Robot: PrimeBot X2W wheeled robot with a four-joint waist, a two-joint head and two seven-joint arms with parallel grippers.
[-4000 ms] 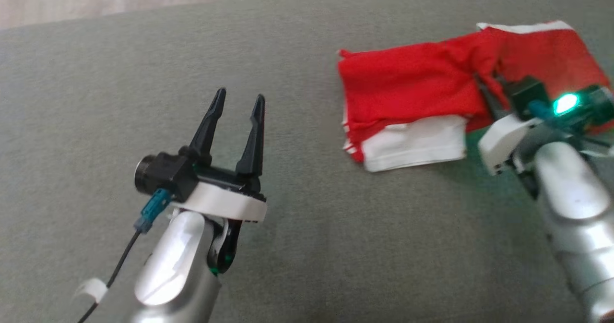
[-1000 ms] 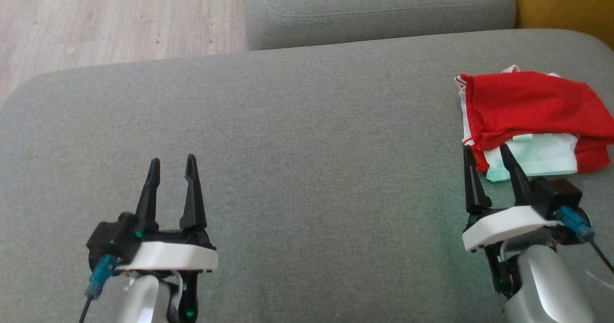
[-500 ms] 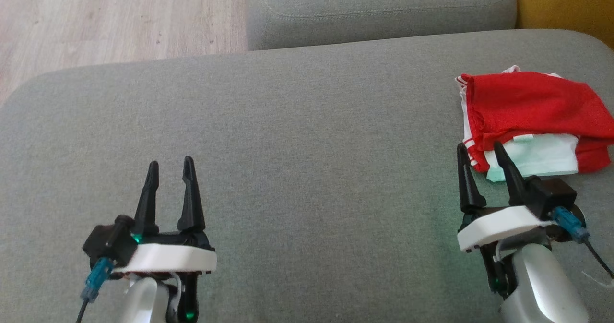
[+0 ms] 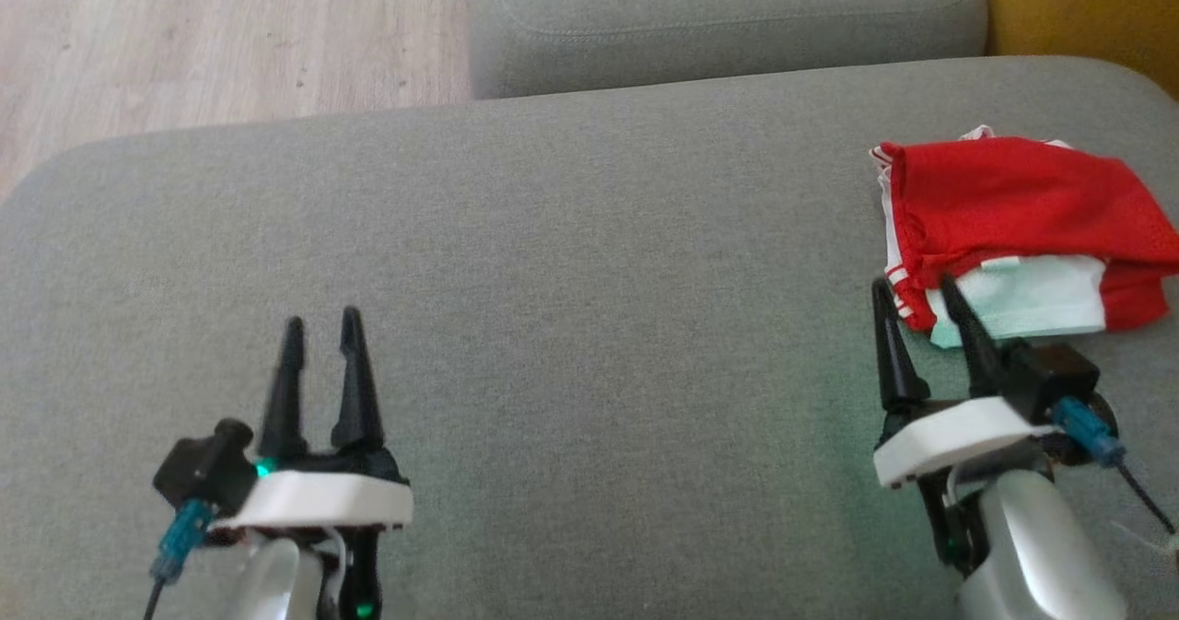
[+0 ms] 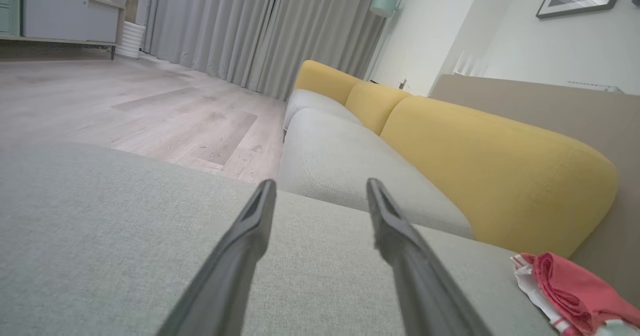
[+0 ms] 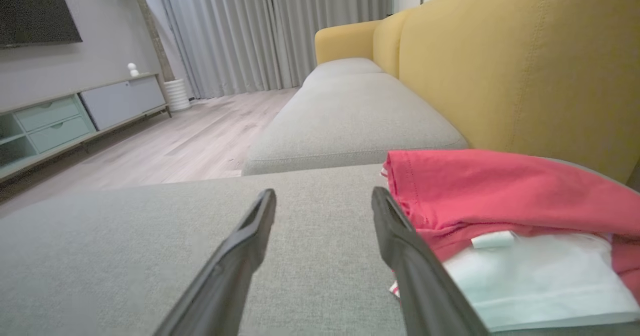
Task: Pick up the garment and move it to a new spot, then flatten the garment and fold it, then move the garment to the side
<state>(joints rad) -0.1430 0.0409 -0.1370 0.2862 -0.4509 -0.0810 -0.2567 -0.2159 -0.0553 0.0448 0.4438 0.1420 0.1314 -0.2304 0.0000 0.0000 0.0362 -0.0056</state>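
Grey sofa seat (image 4: 589,233): carries the work. Folded red-and-white garment (image 4: 1013,205): lies at the seat's right edge, toward the far corner. Right claw (image 4: 912,284): released, empty, just beside the garment. Left claw (image 4: 321,323): released, empty, well apart from the garment, toward the seat's left edge.

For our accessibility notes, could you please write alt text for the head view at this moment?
A folded red and white garment lies at the right edge of a grey sofa cushion, with the open right gripper at its near left corner, holding nothing. The open left gripper hovers over bare cushion at the lower left; wooden floor shows beyond.
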